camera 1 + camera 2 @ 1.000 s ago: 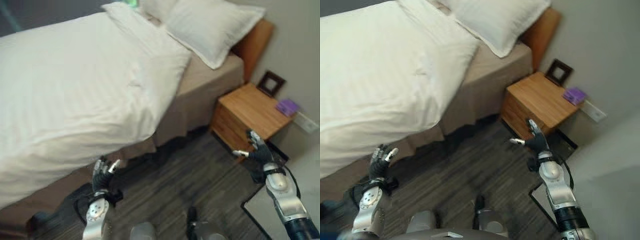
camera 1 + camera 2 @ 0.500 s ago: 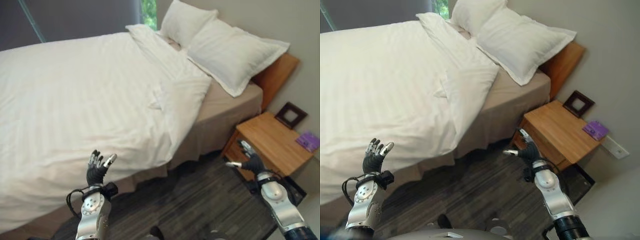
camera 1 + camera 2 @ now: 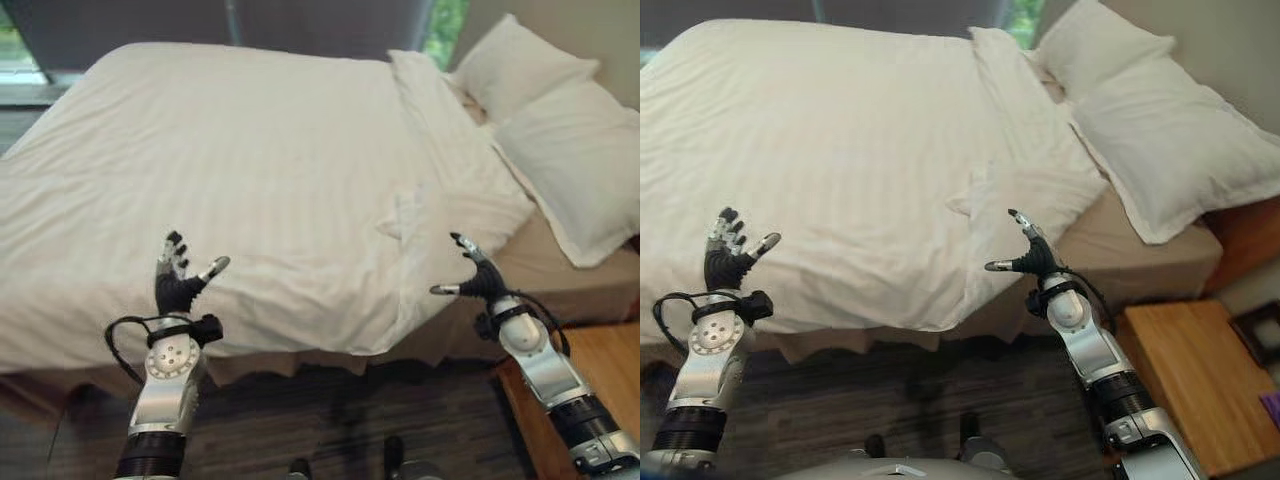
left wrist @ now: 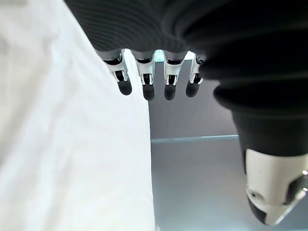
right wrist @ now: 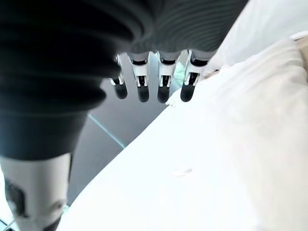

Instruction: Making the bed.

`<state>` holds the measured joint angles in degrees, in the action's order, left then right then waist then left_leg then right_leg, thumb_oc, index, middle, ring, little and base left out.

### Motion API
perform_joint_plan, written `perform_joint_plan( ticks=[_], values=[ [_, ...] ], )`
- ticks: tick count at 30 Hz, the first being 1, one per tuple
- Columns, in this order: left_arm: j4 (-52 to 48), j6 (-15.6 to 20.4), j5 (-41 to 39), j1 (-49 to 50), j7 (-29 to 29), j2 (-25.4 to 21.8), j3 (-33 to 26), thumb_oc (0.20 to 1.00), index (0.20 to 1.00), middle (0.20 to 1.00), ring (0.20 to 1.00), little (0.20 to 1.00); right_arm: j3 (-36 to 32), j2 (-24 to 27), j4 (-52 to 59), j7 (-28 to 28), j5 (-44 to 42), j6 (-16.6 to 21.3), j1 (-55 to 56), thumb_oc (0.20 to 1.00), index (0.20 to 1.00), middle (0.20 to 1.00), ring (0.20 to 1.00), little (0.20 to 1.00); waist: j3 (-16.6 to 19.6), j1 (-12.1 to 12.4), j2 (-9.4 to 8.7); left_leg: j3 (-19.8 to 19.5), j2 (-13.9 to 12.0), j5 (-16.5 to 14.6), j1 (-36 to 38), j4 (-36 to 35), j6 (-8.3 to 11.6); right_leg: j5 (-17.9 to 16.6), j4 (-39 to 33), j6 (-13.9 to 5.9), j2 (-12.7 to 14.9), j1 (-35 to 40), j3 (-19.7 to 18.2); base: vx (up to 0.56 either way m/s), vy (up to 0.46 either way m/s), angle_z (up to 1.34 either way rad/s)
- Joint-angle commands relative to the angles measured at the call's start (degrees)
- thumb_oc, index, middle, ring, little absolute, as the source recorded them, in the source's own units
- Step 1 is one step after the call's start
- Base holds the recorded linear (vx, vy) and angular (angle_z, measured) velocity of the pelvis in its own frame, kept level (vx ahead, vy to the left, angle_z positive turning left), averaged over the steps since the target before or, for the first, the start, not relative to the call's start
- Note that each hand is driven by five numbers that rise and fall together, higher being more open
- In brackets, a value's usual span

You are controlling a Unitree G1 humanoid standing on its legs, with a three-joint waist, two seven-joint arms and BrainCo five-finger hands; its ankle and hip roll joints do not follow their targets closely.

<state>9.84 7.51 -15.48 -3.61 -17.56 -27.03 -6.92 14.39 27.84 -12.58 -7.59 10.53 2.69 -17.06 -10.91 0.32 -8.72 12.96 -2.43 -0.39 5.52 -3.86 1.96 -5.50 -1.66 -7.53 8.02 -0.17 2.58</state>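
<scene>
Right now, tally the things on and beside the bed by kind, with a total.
White striped duvet: 1
White rectangular pillows: 2
Wooden bedside table: 1
Dark square picture frame: 1
Purple packet: 1
Total: 6

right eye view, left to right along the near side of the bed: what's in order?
left hand → white duvet's hanging corner → right hand → bare mattress edge → wooden nightstand
</scene>
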Motion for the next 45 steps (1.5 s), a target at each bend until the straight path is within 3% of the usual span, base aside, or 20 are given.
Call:
perform_joint_plan(
  ticks=[1, 9, 10, 11, 12, 15, 17, 19, 23, 24, 25, 29, 31, 33, 34, 36, 38, 40, 43, 45],
  values=[
    [2.13, 3.66, 0.48, -9.85, -1.44, -3.18, 4.35, 1.0, 1.0, 1.0, 1.0, 1.0, 3.99, 0.21, -4.92, -4.64, 2.97, -0.19, -13.1, 1.0, 1.0, 1.0, 1.0, 1.0, -1.53, -0.81, 1.04, 1.96, -3.85, -3.19, 2.91, -1.14, 0.56, 2.77, 0.37, -2.34, 1.96, -4.15, -2.88, 0.21, -0.224, 0.4],
    [16.45, 3.92, -2.59, -17.46, -2.75, -5.54, 5.95, 1.0, 1.0, 1.0, 1.0, 1.0, 12.25, 0.69, -19.21, -6.97, 6.1, -1.92, -29.48, 1.0, 1.0, 1.0, 1.0, 1.0, -1.08, -0.23, 1.3, 4.1, -6.22, -2.85, 5.11, -0.78, 3.42, 2.21, -3.34, -2.49, 0.64, -2.02, 1.84, 0.15, -0.233, 0.1],
    [17.0, 4.43, -4.33, -19.22, -2.98, -4.42, 6.47, 1.0, 1.0, 1.0, 1.0, 1.0, 11.95, 2.39, -20.74, -7.43, 5.01, -1.81, -30.32, 1.0, 1.0, 1.0, 1.0, 1.0, -1.59, -0.7, 0.99, 8.15, -7.21, -2.49, 2.54, 4.03, 4.1, 3.5, -3.34, -2.06, 1.51, -0.35, 5.57, 0.0, -0.135, -0.14],
    [17.01, 4.44, -4.33, -19.24, -2.98, -4.42, 6.48, 1.0, 1.0, 1.0, 1.0, 1.0, 11.94, 2.41, -20.74, -7.43, 5.01, -1.81, -30.32, 1.0, 1.0, 1.0, 1.0, 1.0, -1.57, -0.78, 1.0, 8.05, -7.26, -2.58, 2.38, 4.22, 4.1, 3.51, -3.34, -2.05, 1.52, -0.36, 5.65, -0.03, -0.23, 0.08],
    [16.93, 3.72, -4.66, -18.66, -2.55, -4.59, 6.94, 1.0, 1.0, 1.0, 1.0, 1.0, 11.14, 3.62, -18.44, -7.28, 3.34, -1.84, -29.51, 1.0, 1.0, 1.0, 1.0, 1.0, -3.02, -0.37, 0.44, 8.76, -4.01, -3.1, -2.23, 8.91, 3.51, 3.54, -3.34, -1.4, 1.22, 0.04, 6.32, -0.07, -0.147, 0.37],
    [17.31, 3.23, -5.45, -18.17, -0.95, -4.67, 7.0, 1.0, 1.0, 1.0, 1.0, 1.0, 10.77, 5.35, -15.28, -5.81, 4.6, -2.2, -28.07, 1.0, 1.0, 1.0, 1.0, 1.0, -3.2, -2.31, 1.26, 13.06, -4.42, -2.94, 0.08, 3.55, 2.37, 2.55, -2.66, -1.42, 0.31, 0.23, 9.3, -0.07, -0.044, 0.49],
    [14.32, 1.99, -3.55, -15.84, 0.45, -4.45, 7.33, 1.0, 1.0, 1.0, 1.0, 1.0, 8.86, 5.39, -8.08, -4.26, 5.38, -1.69, -23.75, 1.0, 1.0, 1.0, 1.0, 1.0, -4.91, -4.06, 1.95, 13.67, -4.75, -2.61, 2.03, 1.33, 1.18, 1.63, 11.62, -3.96, 1.27, -6.69, 10.6, -0.1, -0.051, 0.06],
    [13.25, 1.64, -1.48, -13.98, 1.03, -3.05, 8.04, 1.0, 1.0, 1.0, 1.0, 1.0, 7.16, 4.82, -5.65, -3.41, 5.54, -1.63, -19.77, 1.0, 1.0, 1.0, 1.0, 1.0, -5.21, -5.31, 1.91, 13.84, -6.13, -1.79, 3.05, 0.13, 1.47, 1.43, 16.73, -5.72, 2.34, -9.55, 8.09, -0.05, -0.188, -0.21],
    [10.25, 1.91, -0.89, -11.29, 2.36, -4.15, 7.41, 1.0, 1.0, 1.0, 1.0, 1.0, 6.43, 4.08, -3.17, -2.63, 5.7, -1.12, -17.96, 1.0, 1.0, 1.0, 1.0, 1.0, -3.88, -4.23, 2.37, 14.23, -9.41, -1.22, 2.78, -1.14, 2.99, 0.49, 10.09, -3.55, 10.03, -4.73, 10.6, -0.02, -0.264, -0.05],
    [10.18, 1.88, -0.89, -11.2, 2.36, -4.17, 7.38, 1.0, 1.0, 1.0, 1.0, 1.0, 6.45, 4.04, -3.19, -2.64, 5.7, -1.1, -17.94, 1.0, 1.0, 1.0, 1.0, 1.0, -3.88, -4.32, 2.37, 14.16, -9.42, -1.21, 2.81, -1.14, 2.99, 0.35, 9.82, -3.57, 10.0, -4.51, 10.73, 0.05, -0.388, -0.36],
    [9.35, 1.9, -1.19, -9.91, 2.99, -4.93, 6.56, 1.0, 1.0, 1.0, 1.0, 1.0, 6.91, 3.66, -3.11, -1.57, 5.37, -0.82, -17.69, 1.0, 1.0, 1.0, 1.0, 1.0, -2.46, -3.58, 2.23, 13.17, -10.87, -0.89, 2.21, -1.14, 4.09, -2.89, 5.13, -3.77, 12.36, -3.6, 8.03, 0.09, -0.436, -0.14],
    [8.03, 3.19, -2.45, -8.56, 2.63, -5.23, 5.47, 1.0, 1.0, 1.0, 1.0, 1.0, 6.22, 4.09, -2.36, -1.03, 4.24, -0.08, -16.24, 1.0, 1.0, 1.0, 1.0, 1.0, -1.65, -2.77, 2.09, 10.66, -15.45, 0.62, 2.65, -1.14, 7.4, -7.08, -0.39, -5.51, 16.12, -3.98, 0.4, 0.1, -0.561, -0.04],
    [8.01, 3.64, -3.99, -8.51, 2.48, -5.13, 5.12, 1.0, 1.0, 1.0, 1.0, 1.0, 5.88, 4.4, -1.83, -0.64, 3.74, -0.25, -16.05, 1.0, 1.0, 1.0, 1.0, 1.0, -1.18, -2.18, 1.51, 10.44, -17.33, 1.77, 3.51, -1.14, 9.12, -5.84, 0.64, -5.45, 15.8, -4.46, -0.57, 0.1, -0.555, 0.02],
    [8.63, 4.08, -4.79, -7.66, 1.9, -5.26, 4.1, 1.0, 1.0, 1.0, 1.0, 1.0, 7.61, 2.85, -1.81, -0.59, 2.98, 0.33, -17.87, 1.0, 1.0, 1.0, 1.0, 1.0, -0.66, -1.03, 1.11, 11.64, -21.84, 5.17, 4.52, -1.14, 11.67, -1.55, -0.27, -6.94, 13.58, -2.68, 4.38, 0.13, -0.766, -0.03],
    [8.59, 4.06, -4.8, -7.59, 1.92, -5.28, 3.98, 1.0, 1.0, 1.0, 1.0, 1.0, 7.69, 2.79, -1.84, -0.6, 2.98, 0.34, -17.96, 1.0, 1.0, 1.0, 1.0, 1.0, -0.61, -1.2, 1.25, 11.51, -22.1, 5.37, 4.34, -1.14, 11.76, -1.64, -0.33, -6.82, 13.33, -2.71, 4.52, 0.1, -0.578, -0.2],
    [7.23, 4.03, -5.67, -5.46, 2.32, -3.73, 2.64, 1.0, 1.0, 1.0, 1.0, 1.0, 7.36, 4.62, 0.24, -0.5, 3.26, 0.49, -18.52, 1.0, 1.0, 1.0, 1.0, 1.0, -0.44, -1.2, 2.6, 10.91, -24.6, 11.31, 2.82, -1.14, 12.23, 2.21, -2.7, -4.99, 9.3, -0.6, 5.52, 0.08, -0.335, 0.06],
    [5.42, 4.13, -5.91, -3.64, 2.63, -1.91, 1.76, 1.0, 1.0, 1.0, 1.0, 1.0, 7.18, 5.24, 1.03, -0.38, 3.07, 0.67, -18.19, 1.0, 1.0, 1.0, 1.0, 1.0, -0.86, -1.1, 2.62, 12.27, -22.75, 12.86, 1.69, 0.71, 9.98, 4.19, -3.34, -3.12, 7.19, 1.93, 7.09, 0.05, -0.416, 0.09],
    [5.37, 3.66, -5.51, -3.71, 3.12, -0.99, 2.02, 1.0, 1.0, 1.0, 1.0, 1.0, 7.68, 5.12, 2.16, -0.41, 2.57, 0.73, -17.95, 1.0, 1.0, 1.0, 1.0, 1.0, -1.29, -1.35, 2.14, 14.88, -18.61, 8.67, 0.19, 4.71, 8.01, 4.38, -3.34, -2.12, 6.23, 2.65, 8.23, -0.01, -0.389, 0.14],
    [4.15, 3.71, -5.68, -4.78, 4.63, -0.52, 2.79, 1.0, 1.0, 1.0, 1.0, 1.0, 8.28, 5.7, 3.38, 0.16, 2.99, 0.82, -18.08, 1.0, 1.0, 1.0, 1.0, 1.0, -1.8, -1.48, 1.49, 16.04, -11.59, -1.59, -3.14, 11.94, 5.15, 5.57, -3.34, -1.26, 5.53, 3.62, 9.42, 0.02, -0.263, 0.33],
    [4.18, 3.69, -5.44, -5.39, 4.54, 0.03, 3.43, 1.0, 1.0, 1.0, 1.0, 1.0, 7.58, 5.72, 3.33, 0.07, 3.19, 0.91, -17.34, 1.0, 1.0, 1.0, 1.0, 1.0, -2.67, -1.65, 1.96, 17.4, -7.77, -2.88, -5.22, 12.54, 3.6, 4.98, -3.34, -0.82, 4.46, 3.86, 11.0, 0.0, -0.103, 0.24]
  ],
)
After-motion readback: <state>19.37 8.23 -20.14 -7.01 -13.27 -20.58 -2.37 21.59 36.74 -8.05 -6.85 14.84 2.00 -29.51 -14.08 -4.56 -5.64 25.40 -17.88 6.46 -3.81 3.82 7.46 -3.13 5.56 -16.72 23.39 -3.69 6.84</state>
